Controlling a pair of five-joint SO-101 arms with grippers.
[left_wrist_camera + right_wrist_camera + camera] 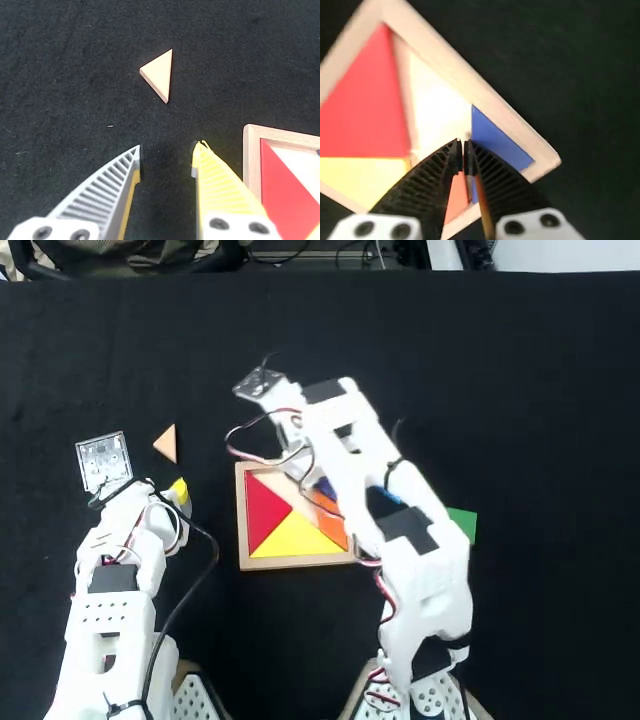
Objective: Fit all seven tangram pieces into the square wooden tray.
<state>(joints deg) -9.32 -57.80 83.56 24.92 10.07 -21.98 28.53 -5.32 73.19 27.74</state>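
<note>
The square wooden tray (243,530) lies mid-table and holds a red triangle (262,508), a yellow triangle (293,538), an orange piece (330,506) and a blue piece (325,488). My right gripper (461,147) is shut, its tips just over the tray beside the blue piece (496,138) and a bare patch of the tray floor (436,117). A pale triangle (166,443) rests on the cloth left of the tray. My left gripper (167,151) is open with nothing in it, a little short of that pale triangle (159,75). A green piece (463,523) lies right of the tray.
The right arm (400,530) stretches over the tray's right half and hides part of it. The tray's corner (252,150) stands close beside my left gripper's yellow finger (215,180). Black cloth (520,390) covers the table.
</note>
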